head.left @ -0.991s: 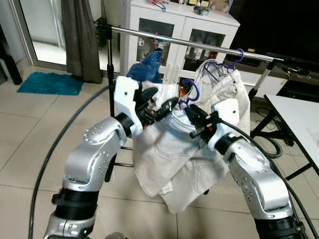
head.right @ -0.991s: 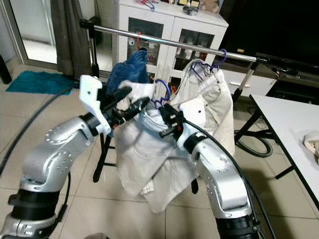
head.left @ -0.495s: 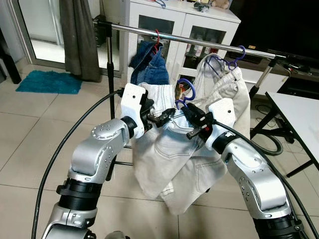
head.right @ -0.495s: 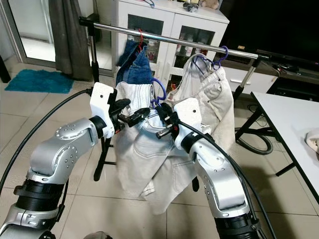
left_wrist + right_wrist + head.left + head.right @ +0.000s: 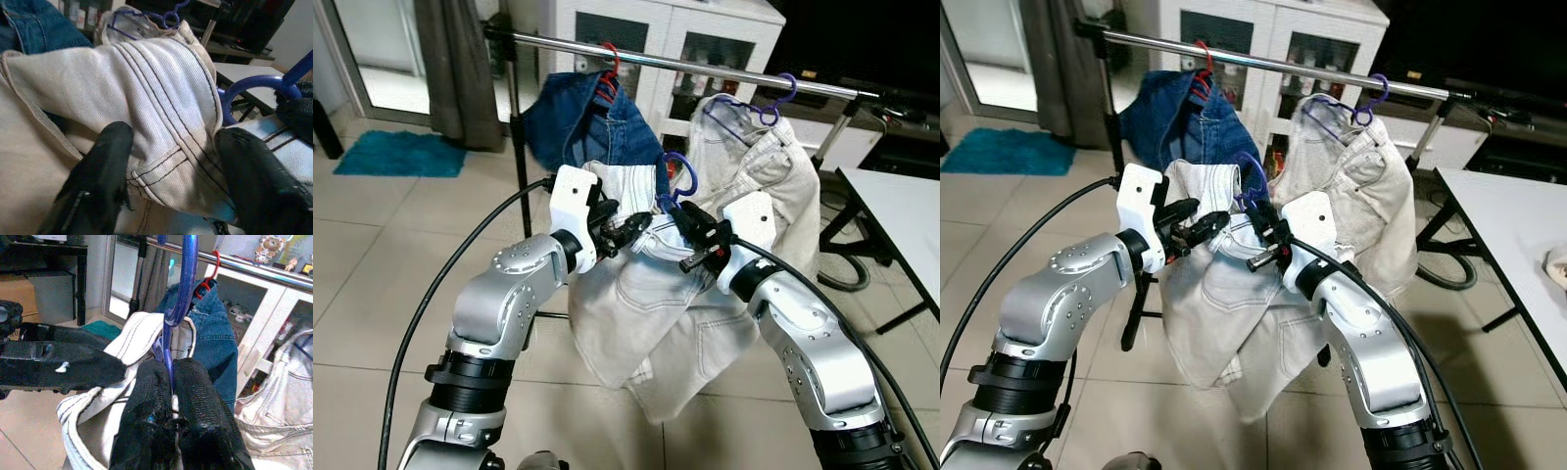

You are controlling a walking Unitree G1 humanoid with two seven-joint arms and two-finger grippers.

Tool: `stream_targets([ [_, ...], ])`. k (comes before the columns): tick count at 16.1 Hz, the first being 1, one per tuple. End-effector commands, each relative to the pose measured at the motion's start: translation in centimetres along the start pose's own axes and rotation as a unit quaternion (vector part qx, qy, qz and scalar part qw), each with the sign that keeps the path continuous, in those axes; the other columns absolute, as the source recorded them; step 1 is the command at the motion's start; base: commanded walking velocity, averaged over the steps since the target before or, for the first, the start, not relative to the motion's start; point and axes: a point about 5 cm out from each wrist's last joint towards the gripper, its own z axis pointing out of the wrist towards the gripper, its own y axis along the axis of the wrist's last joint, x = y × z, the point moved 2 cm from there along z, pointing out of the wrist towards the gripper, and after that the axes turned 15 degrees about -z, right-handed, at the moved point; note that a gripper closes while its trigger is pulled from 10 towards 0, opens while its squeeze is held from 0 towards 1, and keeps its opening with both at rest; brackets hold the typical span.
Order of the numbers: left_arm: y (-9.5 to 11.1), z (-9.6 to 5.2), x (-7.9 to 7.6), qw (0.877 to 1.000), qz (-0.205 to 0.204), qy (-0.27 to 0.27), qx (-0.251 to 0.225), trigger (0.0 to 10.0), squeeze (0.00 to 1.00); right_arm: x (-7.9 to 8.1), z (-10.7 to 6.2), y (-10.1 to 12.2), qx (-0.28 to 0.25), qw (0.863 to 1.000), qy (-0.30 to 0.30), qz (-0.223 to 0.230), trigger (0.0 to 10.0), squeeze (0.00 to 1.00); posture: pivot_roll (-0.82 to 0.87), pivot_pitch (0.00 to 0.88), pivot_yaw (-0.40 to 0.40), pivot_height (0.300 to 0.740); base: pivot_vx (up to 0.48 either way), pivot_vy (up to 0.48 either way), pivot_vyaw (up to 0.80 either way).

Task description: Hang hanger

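Right claw [image 5: 171,382]: I had it clenched on the purple hanger [image 5: 183,279] stem, hook above.
Left claw [image 5: 171,161]: I had it open at the cream trousers [image 5: 161,98] waistband beside it.

Both arms are cast in rounded silver shells dotted with small dark screws, with black ribbed collars at the upper joints. Each wrist carries a boxy white housing, from which the left gripper [image 5: 628,227] and right gripper [image 5: 688,238] extend as two long black fingers (their pads look coarse and fabric-like up close). Black cables loop out from both forearms.
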Motion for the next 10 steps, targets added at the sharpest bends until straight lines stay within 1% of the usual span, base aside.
stream_targets([
  [1, -0.25, 0.15, -0.16, 1.000, -0.005, 0.000, 0.009, 0.0, 0.00, -1.00, 0.13, 2.13, -0.047, 0.998, -0.021, -0.020, 0.0, 0.00, 0.10, 0.000, -0.124, 0.740, 0.000, 0.000, 0.00],
  [7, -0.36, 0.20, -0.19, 1.000, -0.015, -0.006, 0.015, 0.0, 0.00, -1.13, 0.07, 2.31, -0.050, 0.998, -0.025, -0.019, 0.0, 0.00, 0.10, 0.000, -0.119, 0.740, 0.000, 0.000, 0.00],
  [10, 0.09, 0.06, 0.01, 1.000, -0.019, -0.004, 0.002, 0.0, 0.00, -1.10, 0.14, 2.30, -0.050, 0.998, -0.022, -0.021, 0.0, 0.00, 0.10, 0.000, -0.122, 0.740, 0.000, 0.000, 0.00],
])
